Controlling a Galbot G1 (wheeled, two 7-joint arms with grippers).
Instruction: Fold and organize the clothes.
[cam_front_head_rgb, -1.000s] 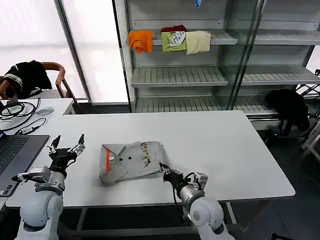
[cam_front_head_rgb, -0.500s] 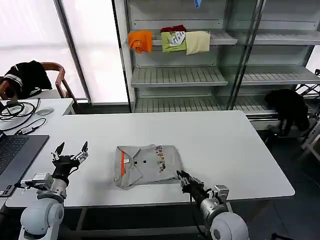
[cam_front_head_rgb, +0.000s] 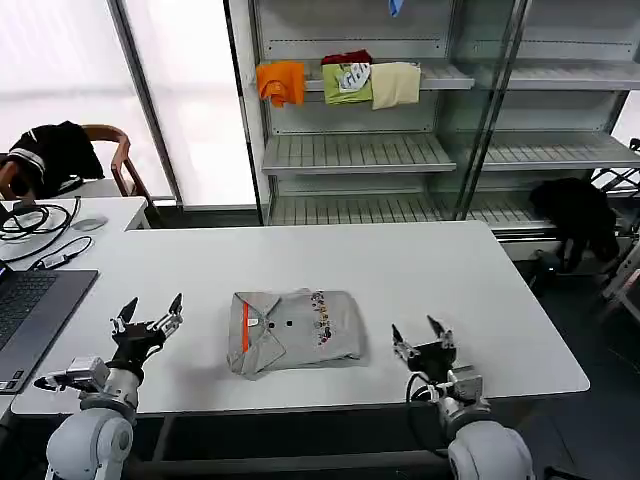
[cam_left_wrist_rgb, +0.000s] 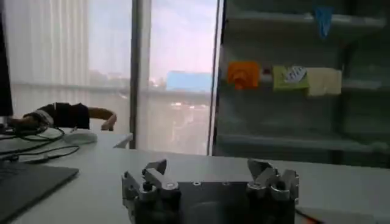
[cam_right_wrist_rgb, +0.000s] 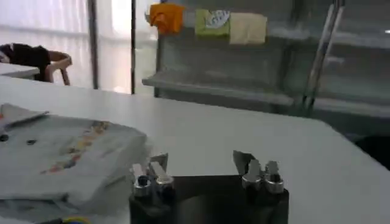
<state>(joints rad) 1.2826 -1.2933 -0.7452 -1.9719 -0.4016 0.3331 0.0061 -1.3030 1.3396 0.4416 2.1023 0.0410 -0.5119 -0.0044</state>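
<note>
**Shirt folded, both grippers clear**

Table (cam_front_head_rgb: 480, 290): the shirt (cam_front_head_rgb: 296, 330) lies folded near the front edge. Soft, light, liable to unfold; best lifted under both side edges. Left gripper (cam_front_head_rgb: 146, 322) and right gripper (cam_front_head_rgb: 420, 340) flank it, fingers spread, holding nothing

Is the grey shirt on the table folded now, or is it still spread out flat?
Folded. The shirt lies as a compact rectangle, collar and buttons on top, sleeves tucked out of sight.
</note>
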